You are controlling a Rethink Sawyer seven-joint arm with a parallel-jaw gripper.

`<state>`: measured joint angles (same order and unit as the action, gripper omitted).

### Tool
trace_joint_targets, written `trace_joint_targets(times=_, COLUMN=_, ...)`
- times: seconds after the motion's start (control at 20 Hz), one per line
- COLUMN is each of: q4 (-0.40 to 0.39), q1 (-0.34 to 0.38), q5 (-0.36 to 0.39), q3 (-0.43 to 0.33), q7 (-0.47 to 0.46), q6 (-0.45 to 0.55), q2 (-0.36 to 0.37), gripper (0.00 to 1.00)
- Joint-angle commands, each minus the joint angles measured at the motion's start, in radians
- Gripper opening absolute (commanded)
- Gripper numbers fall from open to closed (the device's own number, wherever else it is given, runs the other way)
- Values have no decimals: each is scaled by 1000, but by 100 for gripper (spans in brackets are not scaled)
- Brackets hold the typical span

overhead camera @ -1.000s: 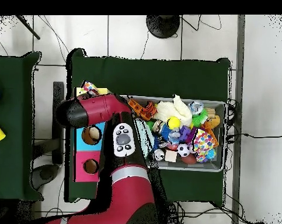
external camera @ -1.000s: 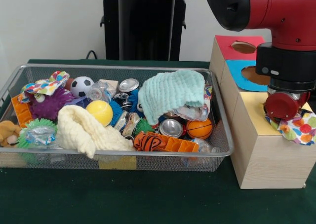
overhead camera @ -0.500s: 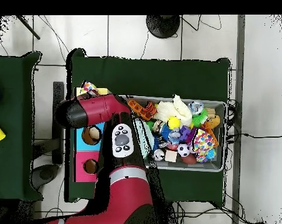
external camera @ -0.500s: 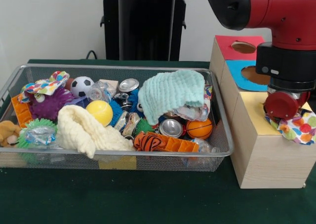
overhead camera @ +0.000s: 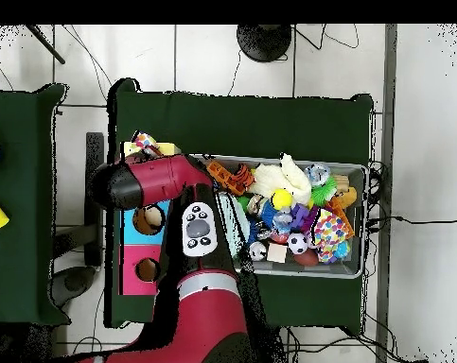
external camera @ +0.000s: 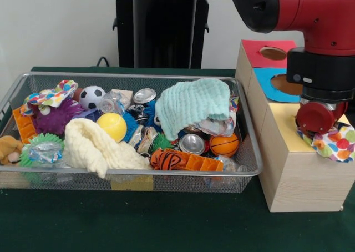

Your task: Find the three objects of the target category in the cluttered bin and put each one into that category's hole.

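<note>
One dotted cloth (external camera: 334, 142) sits at the yellow box top (external camera: 283, 119), held in the gripper's closed jaws; you cannot tell whether it is in the hole. Front view: the bin (external camera: 244, 152) holds more cloths, namely the mint cloth (external camera: 193, 103), cream cloth (external camera: 94, 144) and a second dotted cloth (external camera: 51, 96), so I judge at least two remain. Cans and balls crowd them. Overhead: the arm (overhead camera: 161, 180) hides the yellow top; dotted cloth peeks out beside it.
</note>
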<state>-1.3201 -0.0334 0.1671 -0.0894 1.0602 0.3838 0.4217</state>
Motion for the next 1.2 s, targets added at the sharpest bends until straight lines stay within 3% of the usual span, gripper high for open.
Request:
trace_joint_targets(times=0.05, q4=-211, q1=7, q5=22, q3=11, q7=236, q6=-21, q2=-121, gripper=0)
trace_joint_targets(times=0.4, q4=-275, q1=34, q5=9, q3=-22, q7=217, q6=-45, q2=-65, gripper=0)
trace_joint_targets(times=0.85, q4=-349, q1=35, q5=-68, q3=-19, q7=244, q6=30, q2=27, gripper=0)
trace_joint_targets(times=1.2, q4=-356, q1=16, q5=-95, q3=5, q7=248, q6=19, q2=41, gripper=0)
